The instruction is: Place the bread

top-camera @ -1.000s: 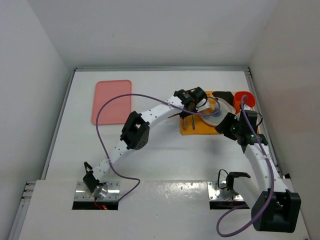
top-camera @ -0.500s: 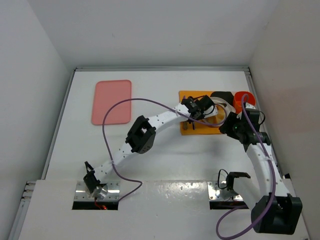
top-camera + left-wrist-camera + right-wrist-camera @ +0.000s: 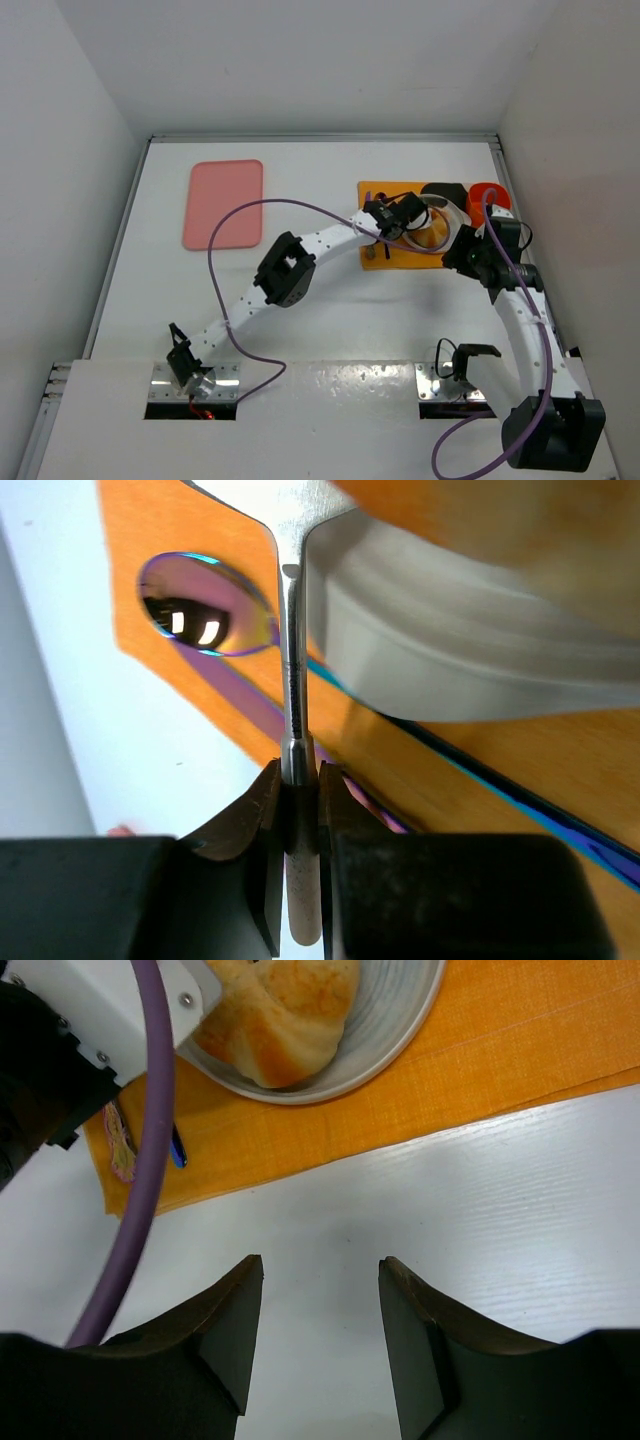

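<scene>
The bread (image 3: 275,1010) sits in the white bowl (image 3: 395,1030), which stands on the orange mat (image 3: 490,1060) toward the far right of the bench (image 3: 520,1220). Since a second ago the left arm has swung nearer and to the right, uncovering the mat's far left corner. The left pincer (image 3: 300,785) is clamped tight on the handle of a metal utensil (image 3: 291,670), beside an iridescent spoon (image 3: 200,605) lying on the mat. The right pincer (image 3: 315,1325) hangs half-wide over the bench just beside the mat, holding nothing.
</scene>
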Tool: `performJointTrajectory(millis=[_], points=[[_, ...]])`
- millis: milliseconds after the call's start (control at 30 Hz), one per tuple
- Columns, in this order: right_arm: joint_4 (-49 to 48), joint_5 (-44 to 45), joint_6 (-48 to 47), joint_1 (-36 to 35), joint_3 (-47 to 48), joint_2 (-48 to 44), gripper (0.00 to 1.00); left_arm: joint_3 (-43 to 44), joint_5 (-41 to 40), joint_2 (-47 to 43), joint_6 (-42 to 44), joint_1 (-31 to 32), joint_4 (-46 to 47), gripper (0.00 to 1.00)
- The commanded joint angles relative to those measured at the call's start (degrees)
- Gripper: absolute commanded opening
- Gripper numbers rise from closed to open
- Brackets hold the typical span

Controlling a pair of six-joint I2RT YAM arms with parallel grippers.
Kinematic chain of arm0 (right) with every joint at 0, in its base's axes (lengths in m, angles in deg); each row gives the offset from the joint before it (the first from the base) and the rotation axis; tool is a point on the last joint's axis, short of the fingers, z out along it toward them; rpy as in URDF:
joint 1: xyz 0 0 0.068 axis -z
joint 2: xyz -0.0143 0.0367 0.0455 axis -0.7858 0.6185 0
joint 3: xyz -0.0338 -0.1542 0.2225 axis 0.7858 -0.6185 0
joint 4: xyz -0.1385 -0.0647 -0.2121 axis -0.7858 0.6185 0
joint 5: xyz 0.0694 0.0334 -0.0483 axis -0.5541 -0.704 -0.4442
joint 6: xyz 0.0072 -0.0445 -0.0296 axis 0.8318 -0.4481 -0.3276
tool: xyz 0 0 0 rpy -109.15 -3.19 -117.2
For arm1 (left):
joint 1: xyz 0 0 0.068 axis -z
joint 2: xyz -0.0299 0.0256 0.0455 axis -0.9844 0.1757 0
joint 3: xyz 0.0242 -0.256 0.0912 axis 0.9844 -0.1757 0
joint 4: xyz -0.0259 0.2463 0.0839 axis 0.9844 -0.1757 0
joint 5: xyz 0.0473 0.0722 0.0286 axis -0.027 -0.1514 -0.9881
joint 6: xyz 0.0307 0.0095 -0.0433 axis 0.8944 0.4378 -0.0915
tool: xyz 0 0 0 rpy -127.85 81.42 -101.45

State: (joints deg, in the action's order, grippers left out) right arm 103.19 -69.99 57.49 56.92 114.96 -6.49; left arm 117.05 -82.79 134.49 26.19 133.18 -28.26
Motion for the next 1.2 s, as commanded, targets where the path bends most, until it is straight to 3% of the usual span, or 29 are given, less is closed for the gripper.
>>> performJointTrajectory(millis=[0,367,533,633,733,767,833,1000,1167], points=[[-0.1,1.2,-1.1,0.1,1.9,-0.2,0.51,2.1,-6.3,-2.1,1.9,-1.4,6.6,0.0],[-0.1,0.0,-1.1,0.1,3.1,0.5,0.51,0.3,-15.4,-4.2,14.3,-3.1,24.5,0.0],[-2.6,0.1,-0.1,0.1,2.3,0.7,0.51,-2.8,-11.0,-12.5,8.3,-7.9,18.5,0.0],[-5.1,0.4,0.3,0.3,1.1,2.2,0.51,-11.6,-0.7,-22.4,-0.6,-12.3,8.8,0.0],[-7.3,-1.7,1.3,1.6,-0.5,2.9,0.51,-26.0,12.6,-34.6,-6.1,-16.1,1.5,0.0],[-7.8,-2.4,1.5,2.1,-1.1,2.7,0.51,-34.3,19.2,-37.8,-8.6,-17.7,-0.8,0.0],[-9.3,-4.3,2.3,3.7,-3.7,1.9,0.52,-43.1,23.8,-43.8,-11.0,-19.0,-2.1,0.0],[-8.3,-4.9,2.1,6.1,-9.5,-2.2,0.57,-71.4,27.1,-62.3,-12.6,-20.1,-3.2,0.0],[-4.8,-4.5,2.3,6.7,-13.4,-7.4,0.76,-87.0,26.0,-69.6,-11.9,-22.1,-3.0,0.0]])
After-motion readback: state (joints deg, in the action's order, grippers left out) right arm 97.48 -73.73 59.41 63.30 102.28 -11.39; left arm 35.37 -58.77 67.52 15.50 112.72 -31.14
